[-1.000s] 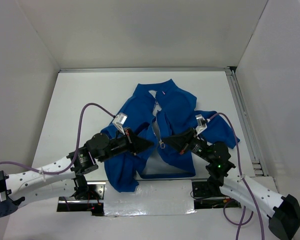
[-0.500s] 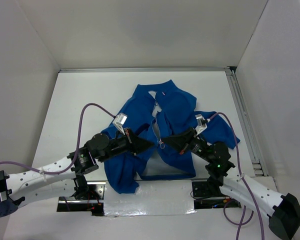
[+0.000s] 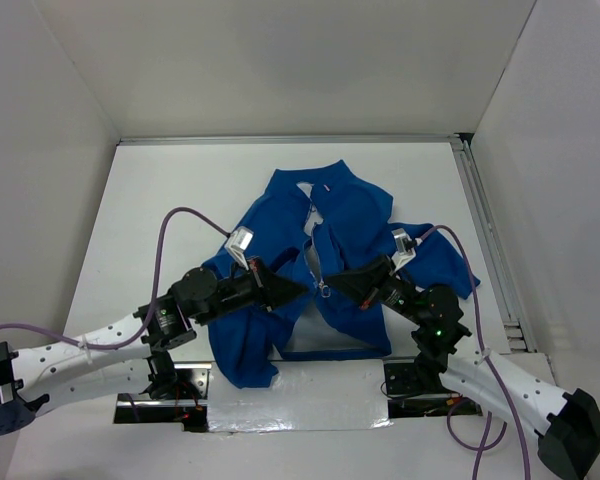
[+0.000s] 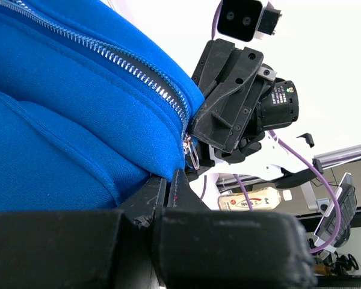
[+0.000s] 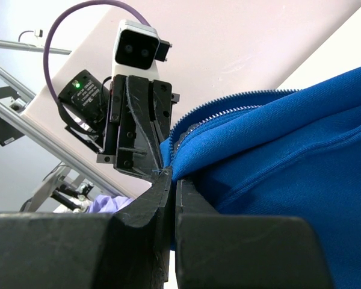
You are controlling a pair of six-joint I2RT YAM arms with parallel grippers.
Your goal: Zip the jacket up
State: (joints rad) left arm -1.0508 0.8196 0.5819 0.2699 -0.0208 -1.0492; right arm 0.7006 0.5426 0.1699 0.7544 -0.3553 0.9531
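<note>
**Both grippers pinch the jacket front at the foot of the zipper**

Top view: the jacket lies spread in the middle of the table, collar toward the far side and front open. Its sleeves are thrown out to either side. The left gripper and right gripper reach in from opposite sides and almost meet low on the open front, each on its own panel. I judge they are placed this way to bring the two edges together so the bottom ends of the zipper can be joined.

Left wrist view: the left gripper's jaws are pressed together, and the tip appears to nip the lower edge of the royal-blue cloth. A row of pale metal teeth runs down that edge to a small pull hanging at its end. The right gripper sits just beyond the pull.

Right wrist view: the right gripper's jaws are likewise closed, with the blue edge seemingly caught at the tip. The cloth rises from there in soft, thick folds and is edged by the fine teeth. The left gripper faces it close by; whether the two zipper ends have met, I cannot tell
</note>
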